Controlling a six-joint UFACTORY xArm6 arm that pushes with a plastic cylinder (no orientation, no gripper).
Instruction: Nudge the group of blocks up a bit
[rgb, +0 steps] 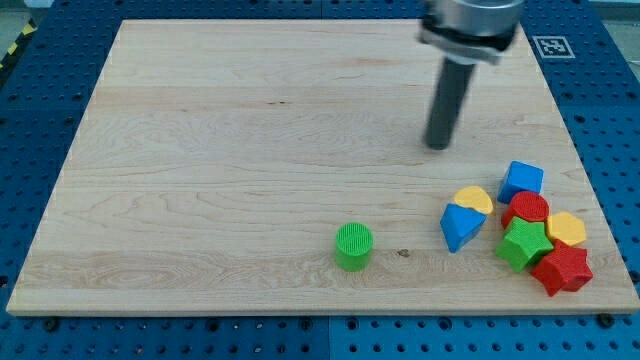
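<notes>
A group of blocks sits at the view's lower right: a blue cube-like block, a yellow half-round block, a blue wedge-shaped block, a red round block, a yellow hexagonal block, a green star-shaped block and a red star-shaped block. A green cylinder stands alone to their left. My tip is moving fast just over the board, above and left of the group, apart from every block.
The wooden board lies on a blue perforated table. A black-and-white marker sits off the board at the view's top right. The group lies close to the board's right and bottom edges.
</notes>
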